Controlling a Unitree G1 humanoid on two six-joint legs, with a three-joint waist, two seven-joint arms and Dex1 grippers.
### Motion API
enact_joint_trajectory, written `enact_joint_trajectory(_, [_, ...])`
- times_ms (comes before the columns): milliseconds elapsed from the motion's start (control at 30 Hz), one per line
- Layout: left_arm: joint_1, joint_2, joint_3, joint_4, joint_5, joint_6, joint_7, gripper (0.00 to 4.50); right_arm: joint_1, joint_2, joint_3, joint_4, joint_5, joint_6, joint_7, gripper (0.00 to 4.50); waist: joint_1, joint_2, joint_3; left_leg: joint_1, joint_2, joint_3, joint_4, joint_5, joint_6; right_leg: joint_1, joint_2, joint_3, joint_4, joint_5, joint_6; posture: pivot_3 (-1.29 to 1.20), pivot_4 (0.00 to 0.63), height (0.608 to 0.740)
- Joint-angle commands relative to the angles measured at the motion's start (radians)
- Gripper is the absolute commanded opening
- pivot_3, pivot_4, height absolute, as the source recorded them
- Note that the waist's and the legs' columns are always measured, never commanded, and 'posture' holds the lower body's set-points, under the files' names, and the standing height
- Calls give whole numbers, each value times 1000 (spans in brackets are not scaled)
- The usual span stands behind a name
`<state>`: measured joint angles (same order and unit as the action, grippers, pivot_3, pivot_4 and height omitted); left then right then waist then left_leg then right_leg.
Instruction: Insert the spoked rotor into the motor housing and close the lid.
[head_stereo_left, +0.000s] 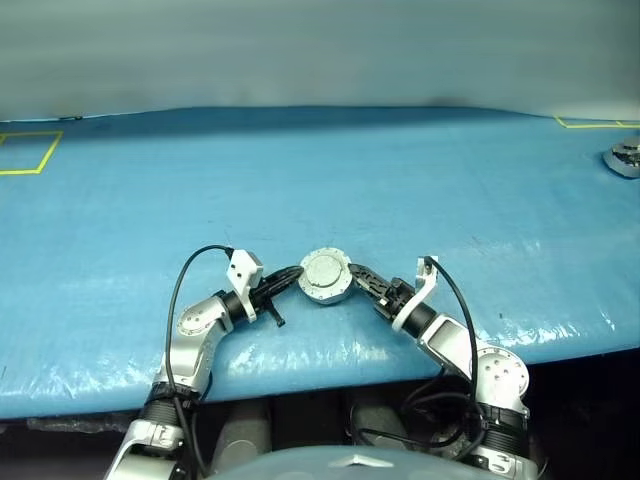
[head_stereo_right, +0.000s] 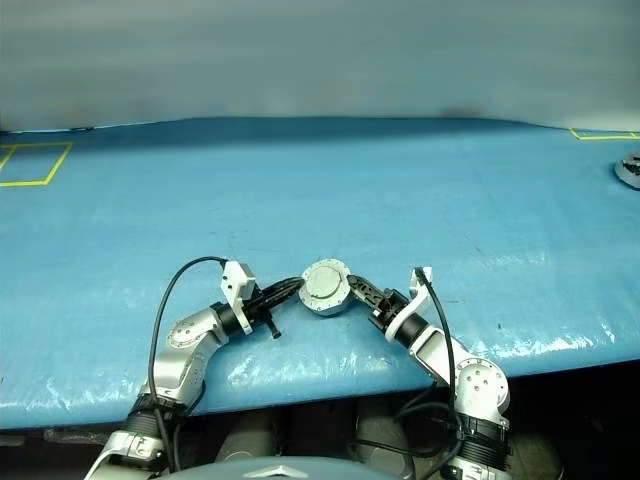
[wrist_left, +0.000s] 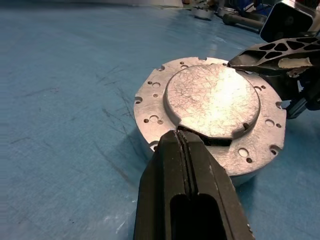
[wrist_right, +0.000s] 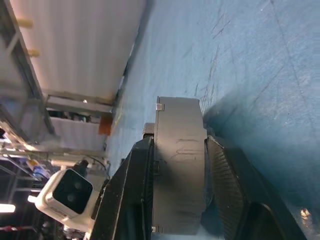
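Observation:
The motor housing (head_stereo_left: 325, 277), a round grey metal cup, sits near the table's front edge between both grippers. A flat silver disc with small holes near its rim, the lid (wrist_left: 210, 100), covers its top. The spoked rotor is hidden. My left gripper (head_stereo_left: 297, 272) is shut and holds nothing. Its tips (wrist_left: 182, 136) touch the lid's near edge at a small dark notch. My right gripper (head_stereo_left: 356, 273) is shut on the housing (wrist_right: 178, 165) from the other side. One finger (wrist_left: 270, 55) lies over the top rim and the other finger (wrist_right: 230, 175) sits under the base.
The blue table (head_stereo_left: 320, 190) ends just in front of the housing. A silver part (head_stereo_left: 625, 158) lies at the far right edge. Yellow tape (head_stereo_left: 28, 152) marks a square at the far left and another corner (head_stereo_left: 590, 123) at the far right.

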<state>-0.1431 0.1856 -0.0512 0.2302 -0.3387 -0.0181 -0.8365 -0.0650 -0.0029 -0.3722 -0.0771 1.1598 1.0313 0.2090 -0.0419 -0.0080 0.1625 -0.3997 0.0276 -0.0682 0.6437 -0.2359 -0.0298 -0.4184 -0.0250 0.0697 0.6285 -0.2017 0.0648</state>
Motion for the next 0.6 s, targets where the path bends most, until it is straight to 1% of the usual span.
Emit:
enact_joint_trajectory(33, [-16,-57,100,-83,-147,33,51,0,-43,16,-68,4,126,-29,-43,1249,-1,1,0,-1,0,0,0,0,0,-1,0,0,0,0,0,0,150,740])
enact_joint_trajectory(133, [-21,-105,169,-139,-287,133,93,0,-66,41,-104,12,216,-53,-96,1249,0,1,1,-6,0,0,1,0,1,-5,0,0,0,1,2,0,150,740])
enact_joint_trajectory(200, [-8,-103,176,-173,-356,216,71,0,-81,49,-116,9,253,-72,-129,1249,-2,1,1,-12,0,-1,2,0,1,-11,1,0,0,4,7,0,150,740])
enact_joint_trajectory(267, [12,-90,162,-199,-390,278,41,0,-96,57,-120,1,288,-94,-160,1249,-7,1,1,-12,0,0,2,-1,2,-10,1,0,0,5,7,0,150,740])
enact_joint_trajectory(300, [22,-95,161,-208,-414,307,38,171,-104,65,-123,-5,312,-110,-175,1249,-10,2,1,-12,-1,0,2,-1,2,-10,1,0,0,5,7,0,150,740])
enact_joint_trajectory(367, [42,-110,160,-225,-472,366,30,596,-116,75,-121,-25,359,-136,-188,1249,-16,2,2,-12,0,-1,2,-1,3,-10,1,0,0,4,7,0,150,740])
enact_joint_trajectory(400, [50,-117,160,-233,-501,396,25,886,-120,77,-116,-38,377,-145,-192,1249,-17,3,2,-12,0,-1,2,-1,3,-10,1,0,0,4,7,0,150,740])
enact_joint_trajectory(500, [58,-150,175,-249,-578,450,25,1961,-129,79,-93,-69,415,-166,-209,1249,-20,4,3,-12,0,-1,3,-2,3,-10,1,0,0,4,6,0,150,740])
enact_joint_trajectory(533, [55,-165,179,-251,-588,447,28,2241,-133,79,-84,-79,429,-174,-214,1249,-21,4,3,-12,0,-1,3,-2,3,-10,1,0,0,4,5,0,150,740])
enact_joint_trajectory(567, [52,-184,187,-251,-612,452,30,2646,-138,81,-75,-94,445,-182,-220,1249,-21,4,3,-12,0,-1,3,-2,3,-10,1,0,0,3,5,0,150,740])
enact_joint_trajectory(600, [48,-200,193,-252,-627,455,38,2956,-141,81,-66,-107,458,-189,-227,1249,-21,4,3,-12,0,0,4,-1,3,-10,1,0,0,2,3,0,150,740])
